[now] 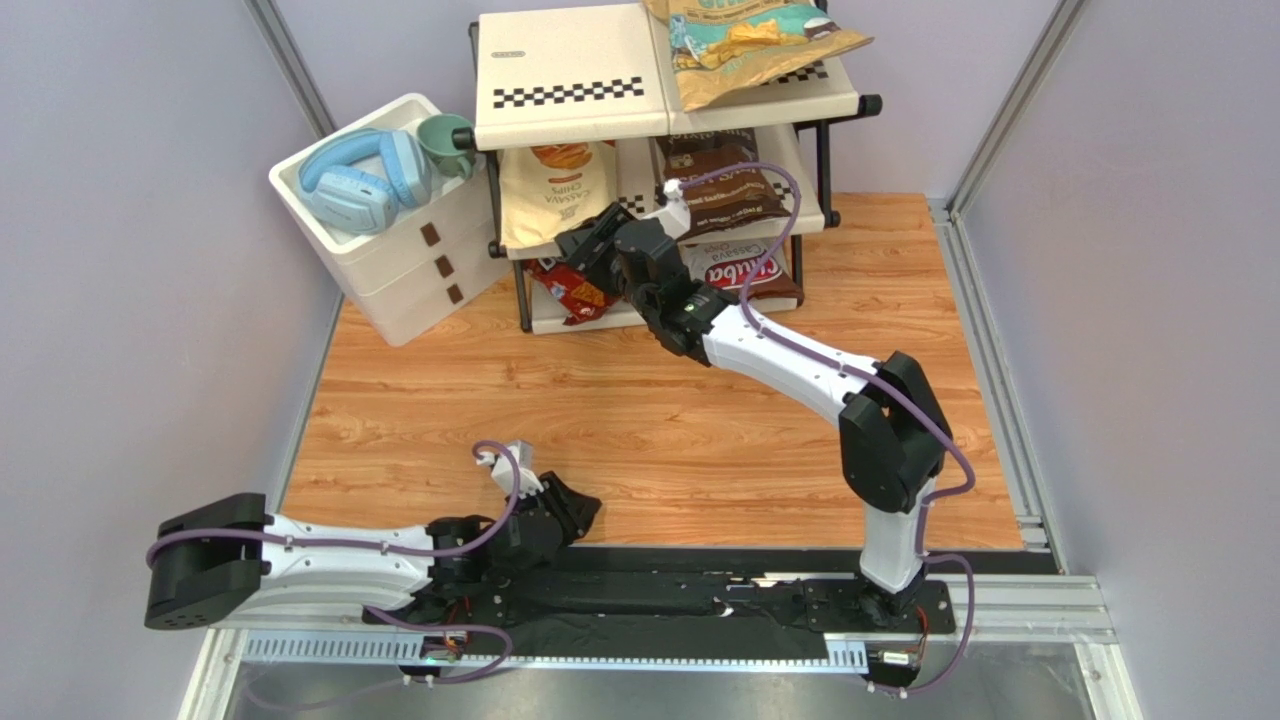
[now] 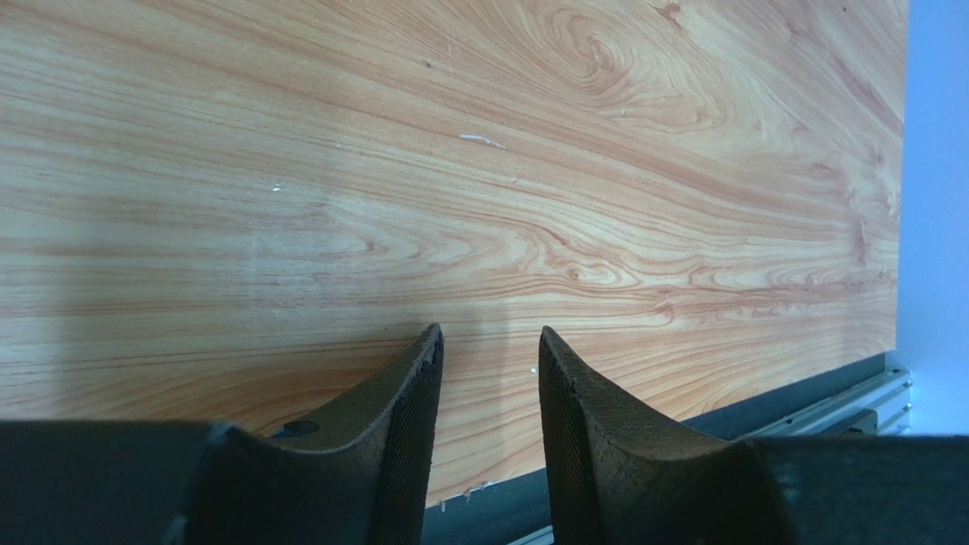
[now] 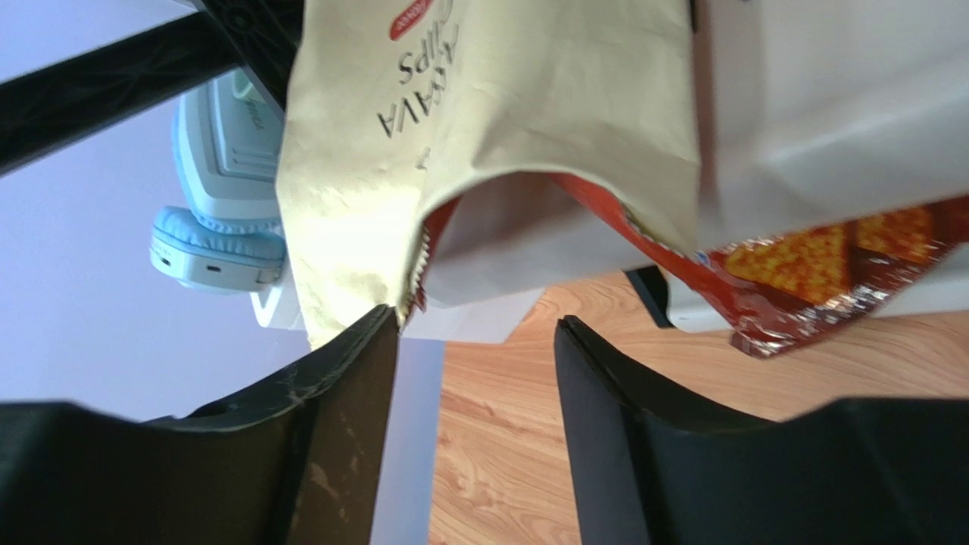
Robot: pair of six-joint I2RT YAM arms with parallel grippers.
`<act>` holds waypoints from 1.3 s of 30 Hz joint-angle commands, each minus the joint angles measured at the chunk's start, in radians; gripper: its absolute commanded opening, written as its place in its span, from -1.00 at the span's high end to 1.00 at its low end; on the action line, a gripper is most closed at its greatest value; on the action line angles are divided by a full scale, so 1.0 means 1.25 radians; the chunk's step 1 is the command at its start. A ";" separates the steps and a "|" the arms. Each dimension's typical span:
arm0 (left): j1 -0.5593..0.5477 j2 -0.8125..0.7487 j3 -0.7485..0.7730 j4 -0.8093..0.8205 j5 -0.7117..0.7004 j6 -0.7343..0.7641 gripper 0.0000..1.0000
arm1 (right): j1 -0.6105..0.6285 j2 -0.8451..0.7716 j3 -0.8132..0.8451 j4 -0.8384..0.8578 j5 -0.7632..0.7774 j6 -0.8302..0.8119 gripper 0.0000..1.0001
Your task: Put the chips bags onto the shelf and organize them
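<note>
- All five chips bags are seen on the shelf (image 1: 571, 75), so the placing is judged to be done or nearly done.
- The tan-and-teal bag (image 1: 744, 45) is laid on the top tier, at its right side.
- The cream bag (image 1: 553, 188) and the dark brown bag (image 1: 721, 188) are set side by side on the middle tier.
- The red Doritos bag (image 1: 568, 293) and the Chuba bag (image 1: 744, 275) are lodged on the bottom tier.
- Tidying is judged to be what is left: the cream bag is draped over the front edge of its tier, and the Doritos bag is poking out below it.
- The right gripper (image 3: 478, 324) is stretched forward to the shelf's left front, its jaws parted with nothing held between them; the cream bag's lower corner is met just at one fingertip.
- The left gripper (image 2: 489, 341) is kept low over the table (image 1: 601, 420) near the arm bases, its jaws set slightly apart and empty.
</note>
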 commanded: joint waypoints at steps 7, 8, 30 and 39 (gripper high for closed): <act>-0.002 -0.024 0.100 -0.194 -0.055 0.076 0.03 | 0.005 -0.264 -0.209 -0.030 -0.060 -0.116 -0.22; -0.002 -0.025 0.107 -0.202 -0.063 0.096 0.00 | 0.005 -0.282 -0.234 -0.032 -0.064 -0.124 -0.24; 0.142 0.058 0.589 -0.604 0.060 0.272 -0.31 | -0.206 -1.005 -0.669 -0.452 0.016 -0.491 -0.31; 0.157 0.034 0.553 -0.577 0.145 0.243 -0.29 | -0.248 -0.999 -0.725 -0.496 -0.033 -0.334 -0.34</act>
